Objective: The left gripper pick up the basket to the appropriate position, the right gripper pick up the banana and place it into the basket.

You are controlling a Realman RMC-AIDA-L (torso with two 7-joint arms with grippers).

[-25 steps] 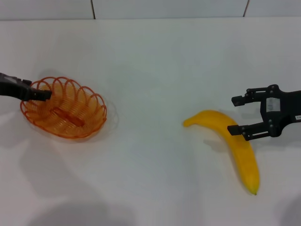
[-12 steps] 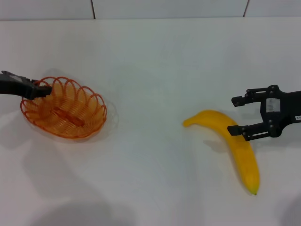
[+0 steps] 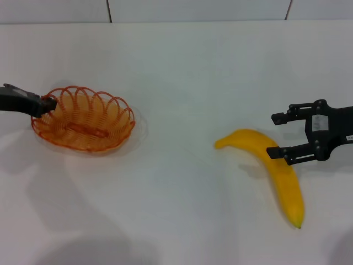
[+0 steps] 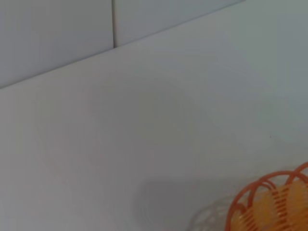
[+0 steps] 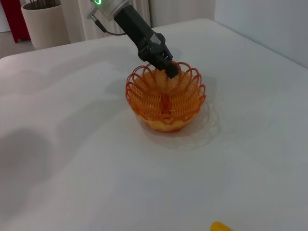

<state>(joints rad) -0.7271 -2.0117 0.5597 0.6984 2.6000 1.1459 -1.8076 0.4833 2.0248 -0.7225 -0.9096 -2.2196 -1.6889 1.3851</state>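
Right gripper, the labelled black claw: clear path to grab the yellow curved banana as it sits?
Probably yes. The right gripper is open at the banana's upper middle, one finger overlapping it in the head view, nothing between them. The orange wire basket, held at its rim by the left gripper, sits far off.

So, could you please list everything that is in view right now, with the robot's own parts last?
basket: one, orange wire, on the table's left side, gripped at its left rim.
banana: one, yellow with a dark tip, lying flat on the table's right side.
table: one, white, under everything.
pot: one, pale, beyond the table's far edge in the right wrist view.
left gripper: one, black, shut on the basket's rim.
right gripper: one, black with a white label, open, its lower finger over the banana's middle.
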